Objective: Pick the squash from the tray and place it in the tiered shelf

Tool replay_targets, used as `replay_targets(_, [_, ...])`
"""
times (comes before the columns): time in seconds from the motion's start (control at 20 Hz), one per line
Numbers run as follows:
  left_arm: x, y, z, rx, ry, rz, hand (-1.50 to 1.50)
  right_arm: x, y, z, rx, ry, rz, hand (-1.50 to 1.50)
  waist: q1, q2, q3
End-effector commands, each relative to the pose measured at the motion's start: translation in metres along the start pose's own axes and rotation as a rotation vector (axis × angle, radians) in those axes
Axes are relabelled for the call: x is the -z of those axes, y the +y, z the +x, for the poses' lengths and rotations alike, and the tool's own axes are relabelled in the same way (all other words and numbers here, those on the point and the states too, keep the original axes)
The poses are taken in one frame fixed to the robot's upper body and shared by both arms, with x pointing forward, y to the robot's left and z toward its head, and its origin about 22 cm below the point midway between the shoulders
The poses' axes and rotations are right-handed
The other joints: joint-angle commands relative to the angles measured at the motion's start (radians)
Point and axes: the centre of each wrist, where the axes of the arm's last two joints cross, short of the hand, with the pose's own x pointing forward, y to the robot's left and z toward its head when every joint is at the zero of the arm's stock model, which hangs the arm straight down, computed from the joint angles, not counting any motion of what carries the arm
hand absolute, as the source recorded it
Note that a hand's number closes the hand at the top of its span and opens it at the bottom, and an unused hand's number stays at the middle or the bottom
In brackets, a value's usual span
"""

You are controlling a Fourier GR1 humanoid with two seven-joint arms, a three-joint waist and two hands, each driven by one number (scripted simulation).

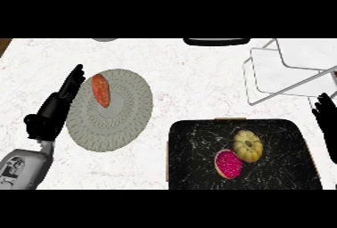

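Fingers [71, 82] of our left hand [47, 116] were straight and close together, stretched along the left rim of a round woven mat [121, 120]. An orange-red vegetable [100, 90] lay on the mat just to their right. Our right hand [327, 127] rested at the view's right edge, fingers up and relaxed, holding nothing. The squash [248, 145] sat on the black tray [197, 138], below and left of those right fingers, just beside a pink-faced fruit half [228, 164]. The white tiered shelf [289, 71] stood just beyond the right fingertips.
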Motion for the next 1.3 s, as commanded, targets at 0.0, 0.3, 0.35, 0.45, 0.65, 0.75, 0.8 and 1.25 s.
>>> replay_targets(0.0, [-0.009,-0.006,-0.027,-0.048,0.121,0.017,0.0,-0.01,-0.03,0.012,-0.083,-0.058,-0.005,1.5,0.02,-0.033,0.007])
replay_targets(0.3, [-0.031,-0.014,-0.058,-0.208,0.479,0.093,0.0,-0.004,-0.098,0.088,-0.748,-0.238,-0.132,1.5,0.016,-0.006,-0.022])
replay_targets(0.35, [-0.039,-0.01,-0.066,-0.248,0.547,0.123,0.0,-0.005,-0.095,0.082,-0.689,-0.186,-0.17,1.5,0.036,-0.022,-0.006])
replay_targets(0.45, [-0.04,-0.012,-0.066,-0.287,0.583,0.108,0.0,-0.005,-0.08,0.079,-0.545,-0.139,-0.125,1.5,0.042,-0.033,0.003])
replay_targets(0.65, [-0.042,-0.007,-0.066,-0.304,0.621,0.116,0.0,-0.017,-0.063,0.085,-0.516,-0.217,0.038,-1.5,0.032,-0.039,0.005])
replay_targets(0.75, [-0.043,-0.003,-0.065,-0.308,0.637,0.133,0.0,-0.024,-0.065,0.093,-0.56,-0.224,0.143,-1.5,0.024,-0.042,0.005])
replay_targets(0.8, [-0.045,-0.014,-0.067,-0.318,0.618,0.115,0.0,-0.027,-0.062,0.099,-0.565,-0.23,0.185,-1.5,0.023,-0.041,0.004])
replay_targets(1.25, [-0.035,-0.013,-0.048,-0.315,0.633,0.118,0.0,-0.056,-0.04,0.154,-0.719,-0.115,0.419,-1.5,0.031,-0.042,0.002])
